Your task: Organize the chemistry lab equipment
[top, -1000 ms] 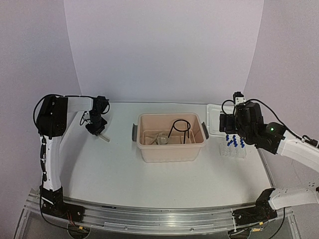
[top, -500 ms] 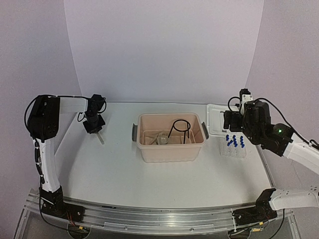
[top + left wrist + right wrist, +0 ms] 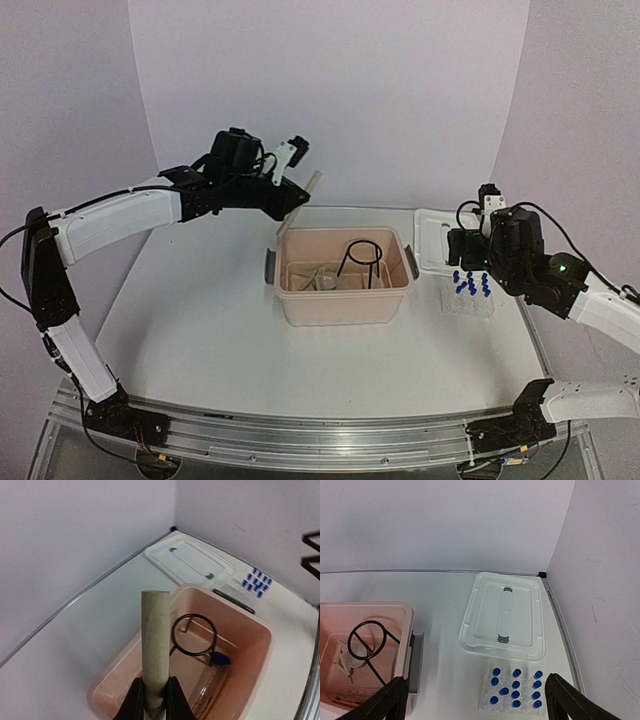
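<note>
On the white table (image 3: 200, 320), between lilac walls (image 3: 330, 90), stand tub (image 3: 340, 305) and tube rack (image 3: 468, 302).

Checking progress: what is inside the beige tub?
The beige tub holds the black wire ring stand, a clear funnel and a blue-tipped brush; its near wall hides part of the floor.

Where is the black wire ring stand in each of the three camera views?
Top external: the ring stand is near the picture's middle, inside the tub, right of the tub's centre.
Left wrist: the ring stand is inside the tub, just right of the wooden stick gripped by the left end effector.
Right wrist: the ring stand is at lower left, inside the tub.
Shared landmark: the white lid, lying flat beside the tub.
</note>
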Robot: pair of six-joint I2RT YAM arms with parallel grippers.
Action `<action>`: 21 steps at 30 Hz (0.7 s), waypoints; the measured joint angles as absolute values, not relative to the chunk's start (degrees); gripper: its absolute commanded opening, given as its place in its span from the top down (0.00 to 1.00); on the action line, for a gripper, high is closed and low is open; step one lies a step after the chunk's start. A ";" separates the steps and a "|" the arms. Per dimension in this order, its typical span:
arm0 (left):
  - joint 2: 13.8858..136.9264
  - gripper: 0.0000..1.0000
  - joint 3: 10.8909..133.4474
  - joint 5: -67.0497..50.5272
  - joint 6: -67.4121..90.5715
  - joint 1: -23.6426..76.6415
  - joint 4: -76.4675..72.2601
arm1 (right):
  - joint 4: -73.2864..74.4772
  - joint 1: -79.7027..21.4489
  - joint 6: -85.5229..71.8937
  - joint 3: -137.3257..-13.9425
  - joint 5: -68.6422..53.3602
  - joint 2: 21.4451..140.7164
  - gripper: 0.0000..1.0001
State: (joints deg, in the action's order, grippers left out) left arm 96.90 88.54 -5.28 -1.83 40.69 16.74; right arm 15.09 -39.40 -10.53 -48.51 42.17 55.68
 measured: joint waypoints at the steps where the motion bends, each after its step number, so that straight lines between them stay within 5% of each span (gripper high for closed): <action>1: 97.59 1.00 89.45 -7.01 -4.67 43.04 16.55 | 15.09 -39.40 -10.52 -48.51 41.90 55.68 0.08; 11: 116.92 1.00 110.31 -13.50 -26.04 51.83 29.20 | 15.09 -39.40 -10.61 -48.51 39.35 55.68 0.09; 21: 126.11 1.00 114.33 -15.61 -35.57 52.36 44.05 | 15.09 -39.40 -10.81 -48.51 38.72 55.68 0.09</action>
State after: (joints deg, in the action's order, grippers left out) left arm 126.11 114.33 -15.61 -35.57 52.36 44.05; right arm 15.09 -39.40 -10.81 -48.51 38.72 55.68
